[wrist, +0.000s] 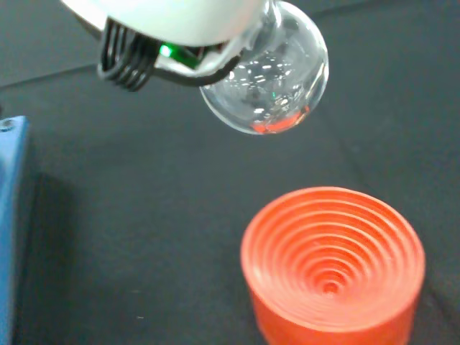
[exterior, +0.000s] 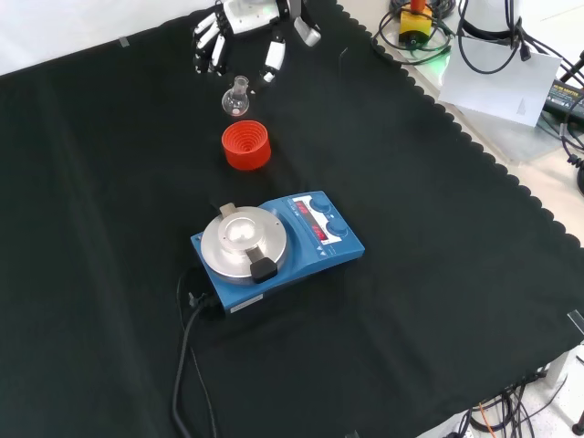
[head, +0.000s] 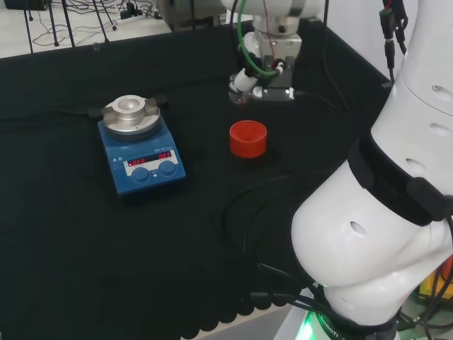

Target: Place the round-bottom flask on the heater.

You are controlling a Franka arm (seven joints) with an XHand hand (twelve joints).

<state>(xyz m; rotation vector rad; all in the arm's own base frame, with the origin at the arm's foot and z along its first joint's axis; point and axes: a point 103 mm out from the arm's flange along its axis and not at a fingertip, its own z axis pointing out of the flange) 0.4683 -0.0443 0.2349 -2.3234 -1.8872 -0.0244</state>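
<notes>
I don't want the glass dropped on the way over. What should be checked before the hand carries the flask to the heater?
1. Clear round-bottom flask lifted off the red ribbed stand: ok, the wrist view shows a gap.
2. Black and white hand closed on the flask: cannot tell, the fingers' hold on the neck is hidden.
3. Blue heater's round metal plate free: ok.
4. Flask contents: looks empty, the red at the bottom is the stand showing in the glass.
5. Black cloth between stand and heater bare: ok.
</notes>
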